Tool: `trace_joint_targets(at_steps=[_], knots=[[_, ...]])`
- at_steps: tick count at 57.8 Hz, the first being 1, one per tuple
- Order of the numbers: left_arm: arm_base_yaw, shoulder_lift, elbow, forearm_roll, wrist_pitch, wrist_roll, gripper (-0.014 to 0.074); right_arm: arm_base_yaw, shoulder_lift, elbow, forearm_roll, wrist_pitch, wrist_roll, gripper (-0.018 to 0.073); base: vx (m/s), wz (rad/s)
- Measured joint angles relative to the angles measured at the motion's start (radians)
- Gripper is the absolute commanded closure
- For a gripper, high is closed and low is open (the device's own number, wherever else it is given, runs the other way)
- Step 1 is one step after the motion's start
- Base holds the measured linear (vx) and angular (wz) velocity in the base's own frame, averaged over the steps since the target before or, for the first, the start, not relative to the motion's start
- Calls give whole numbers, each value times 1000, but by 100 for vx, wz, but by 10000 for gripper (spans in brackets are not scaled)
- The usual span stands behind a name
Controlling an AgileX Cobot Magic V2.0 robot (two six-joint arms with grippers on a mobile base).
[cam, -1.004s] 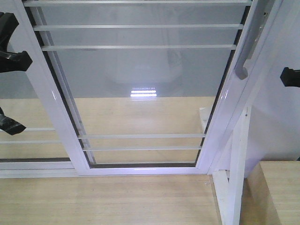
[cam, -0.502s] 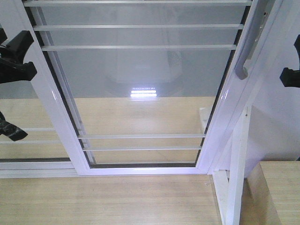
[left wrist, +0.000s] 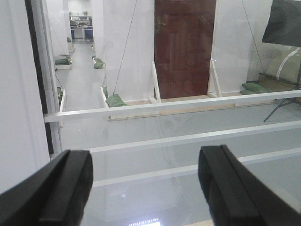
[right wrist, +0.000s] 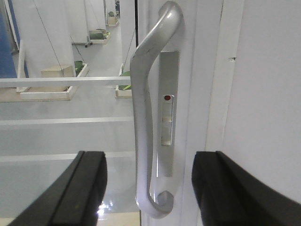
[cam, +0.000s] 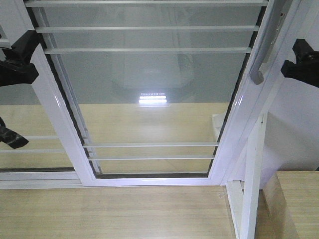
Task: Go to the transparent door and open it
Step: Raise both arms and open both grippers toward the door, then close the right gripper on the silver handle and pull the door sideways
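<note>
Silver-grey, the handle [right wrist: 142, 108] stands upright on the right stile of the door [cam: 149, 94], and its long axis runs up and down along this stile. The door fills the middle of the front view, directly before the robot, with clear glass and thin white bars. It looks closed, with the handle side against the white frame at the right. The right gripper [right wrist: 149, 183] is the nearer one. In its wrist view the handle lies straight ahead, centred between the two black jaws, which are spread wide and grasp nothing. Their gap goes across the handle, one jaw on each side of the long axis. I cannot tell if the handle is already inside the gap or only beyond it; no touching is visible. The left gripper [left wrist: 148, 188] is also released, facing the glass near the opposite stile, well apart from the handle. I judge the coming move belongs to the right arm: go forward, then clench on the handle.
</note>
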Motion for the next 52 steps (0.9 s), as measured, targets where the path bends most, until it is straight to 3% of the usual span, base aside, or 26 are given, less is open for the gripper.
trace_joint_targets(at_steps=[13,52], knots=[[0,0,0,0,0,0,9,0,227,-134,2,-105,0,80,0,0],[0,0,0,0,0,0,9,-5,707,-539,2,-166,0,96,0,0]])
